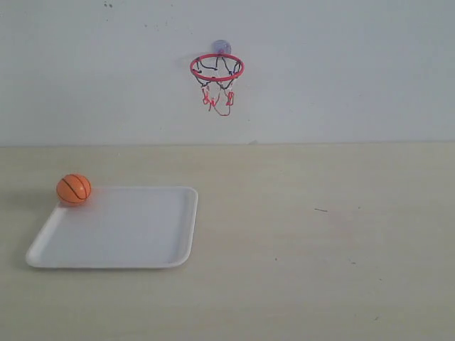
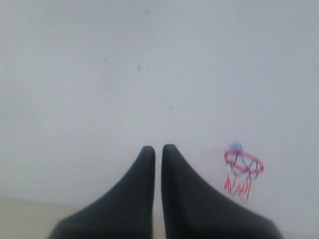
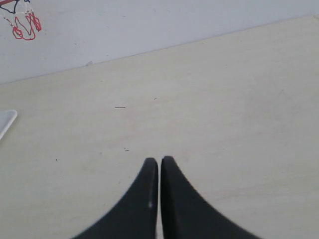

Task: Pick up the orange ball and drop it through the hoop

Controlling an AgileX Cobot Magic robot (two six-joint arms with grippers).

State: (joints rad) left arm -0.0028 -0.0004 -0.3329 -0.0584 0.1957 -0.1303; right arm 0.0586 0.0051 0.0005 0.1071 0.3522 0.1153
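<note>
Left tool closed and empty, right tool likewise

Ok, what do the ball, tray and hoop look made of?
Ball: likely rubber or foam; matte orange with black seams and no glare. Tray: probably plastic or melamine; smooth white with a moulded raised rim. Hoop: the red ring could be plastic or coated wire, too thin to tell. Its net is black-and-red string hanging slack.

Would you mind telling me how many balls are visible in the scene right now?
1. The orange ball rests at the far left corner of the white tray in the exterior view. Neither wrist view shows a ball, and nothing seems to hide another.
</note>
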